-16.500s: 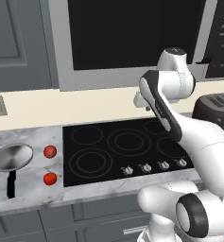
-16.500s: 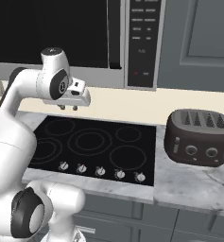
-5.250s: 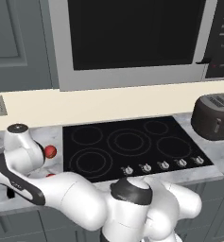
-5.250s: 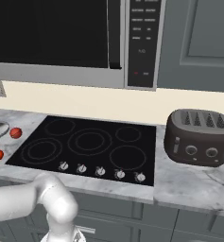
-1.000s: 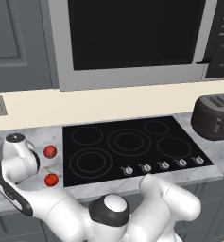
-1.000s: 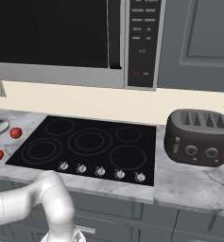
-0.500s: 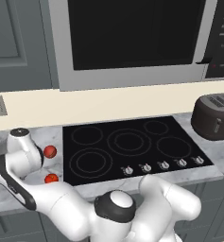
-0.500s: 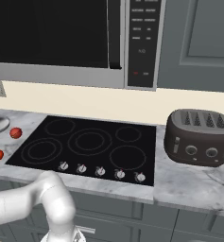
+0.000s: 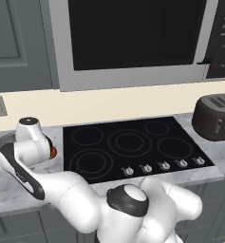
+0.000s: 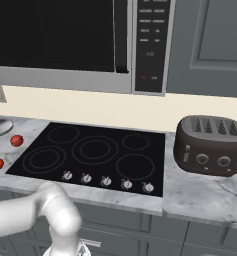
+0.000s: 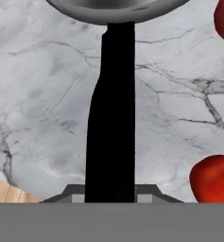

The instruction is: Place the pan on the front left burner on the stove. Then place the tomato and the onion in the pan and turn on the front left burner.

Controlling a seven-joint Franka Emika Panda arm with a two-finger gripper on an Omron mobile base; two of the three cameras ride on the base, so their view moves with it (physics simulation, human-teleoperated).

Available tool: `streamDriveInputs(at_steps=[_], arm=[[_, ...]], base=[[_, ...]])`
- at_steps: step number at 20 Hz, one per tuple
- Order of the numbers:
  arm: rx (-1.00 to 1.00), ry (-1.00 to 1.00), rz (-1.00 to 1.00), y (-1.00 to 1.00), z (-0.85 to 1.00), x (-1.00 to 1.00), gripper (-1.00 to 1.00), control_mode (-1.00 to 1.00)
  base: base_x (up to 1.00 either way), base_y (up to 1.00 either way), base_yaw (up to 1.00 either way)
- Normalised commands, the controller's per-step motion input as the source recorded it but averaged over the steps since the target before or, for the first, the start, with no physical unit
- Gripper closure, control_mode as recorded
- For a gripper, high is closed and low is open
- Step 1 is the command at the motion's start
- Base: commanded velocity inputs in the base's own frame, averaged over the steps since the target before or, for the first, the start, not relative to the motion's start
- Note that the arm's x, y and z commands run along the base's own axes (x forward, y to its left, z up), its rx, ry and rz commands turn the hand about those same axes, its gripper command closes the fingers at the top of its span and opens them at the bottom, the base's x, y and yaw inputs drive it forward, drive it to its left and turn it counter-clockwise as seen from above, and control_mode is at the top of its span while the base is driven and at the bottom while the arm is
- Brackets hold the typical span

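jaws: closed on pan (image 11: 114,7) handle | at surface's left end | risk: long lever, pan may twist and knock tomato (image 11: 212,178) beside handle

The white Franka arm (image 9: 61,190) with dark joints is reaching low and far out to its left, its elbow bending forward. The dark two-finger gripper (image 11: 111,191) is clamping tight on the long black handle of the silver-grey pan (image 11: 111,118), pointing downward.
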Motion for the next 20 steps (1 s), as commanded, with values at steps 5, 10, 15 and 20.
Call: streamDriveInputs(at_steps=[5, 10, 15, 20], arm=[[0.00, 0.00, 0.00, -0.36, 0.14, 0.00, 1.00, -1.00], [0.00, 0.00, 0.00, -0.42, 0.14, 0.00, 1.00, -1.00], [0.00, 0.00, 0.00, -0.50, 0.24, 0.00, 1.00, -1.00], [0.00, 0.00, 0.00, -0.56, 0.24, 0.00, 1.00, -1.00]], base=[[0.00, 0.00, 0.00], [0.00, 0.00, 0.00], [0.00, 0.00, 0.00], [0.00, 0.00, 0.00]])
